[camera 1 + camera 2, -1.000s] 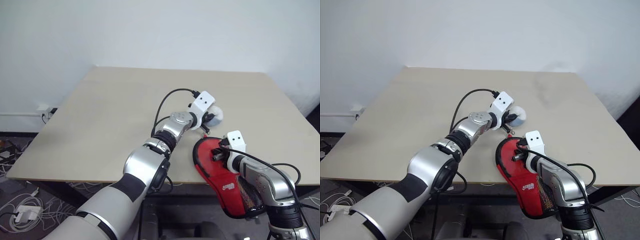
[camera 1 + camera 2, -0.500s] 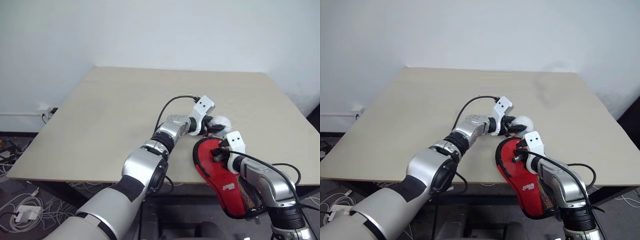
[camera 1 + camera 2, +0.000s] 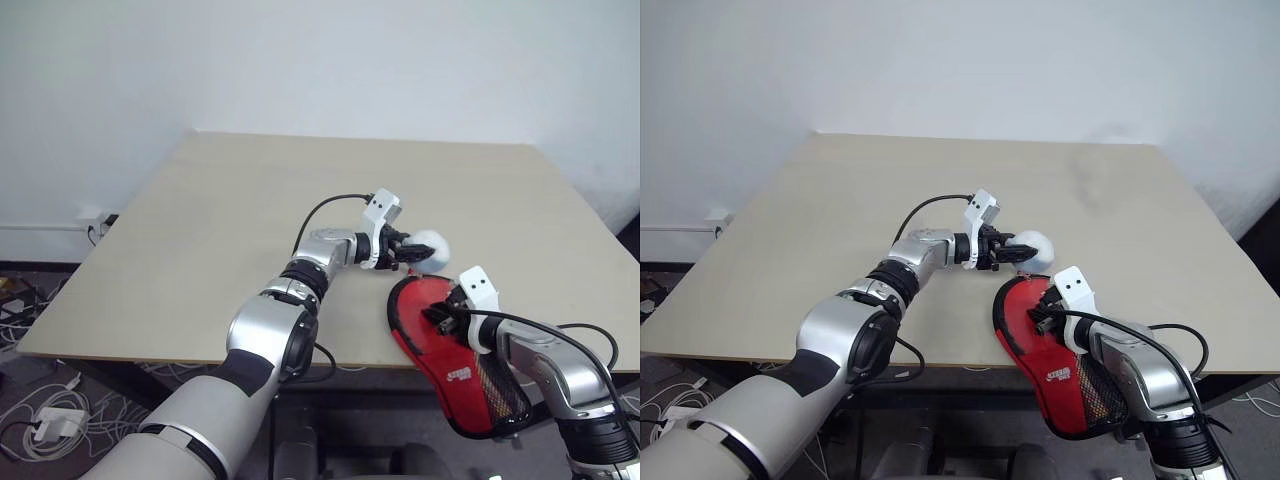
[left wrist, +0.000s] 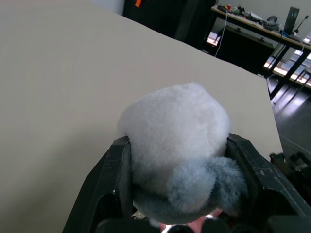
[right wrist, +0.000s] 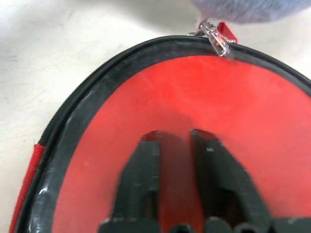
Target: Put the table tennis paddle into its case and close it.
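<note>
Beige table [image 3: 230, 210], red case [image 3: 440, 345] at near right edge overhanging, left gripper [image 3: 1012, 251] clasping white fluffy pompom [image 3: 1032, 250] beside case top, right gripper [image 5: 172, 160] fingers slightly parted over case.

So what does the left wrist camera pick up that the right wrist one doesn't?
The left wrist view gives the fluffy white ball whole and close, plus dark desks beyond the table's far edge. The right wrist view gives the case, red with a black zipped rim, its metal zip pull, and the right hand open over it. Shared: the beige table, and that ball, a fuzzy sliver by the zip pull.
</note>
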